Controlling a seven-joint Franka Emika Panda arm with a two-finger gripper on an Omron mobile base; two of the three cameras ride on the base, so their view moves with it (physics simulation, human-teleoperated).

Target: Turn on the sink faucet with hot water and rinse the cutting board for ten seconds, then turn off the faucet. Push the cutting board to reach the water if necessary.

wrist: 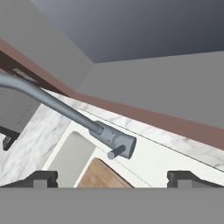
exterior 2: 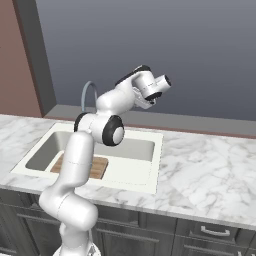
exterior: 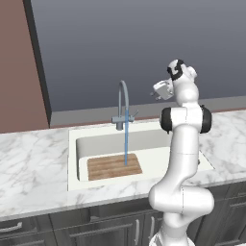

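Left: cutting board [exterior: 114, 166] lies flat on the floor of the sink [exterior: 72, 144], toward its left half. It looks rigid, light and slick when wet; judged best pushed at an edge, not pinched. Sink holds the board alone.

Centre: water [exterior: 126, 139] falls as a thin stream from the faucet [exterior: 123, 103] onto the board's right part, so no push seems needed. The faucet's lever [wrist: 116, 152] is a short stiff stub, the likely contact point for shutoff.

Right: end effector [exterior: 157, 92] hangs above the marble countertop [exterior: 33, 158] beside the spout, fingers [wrist: 43, 178] spread, nothing between them.
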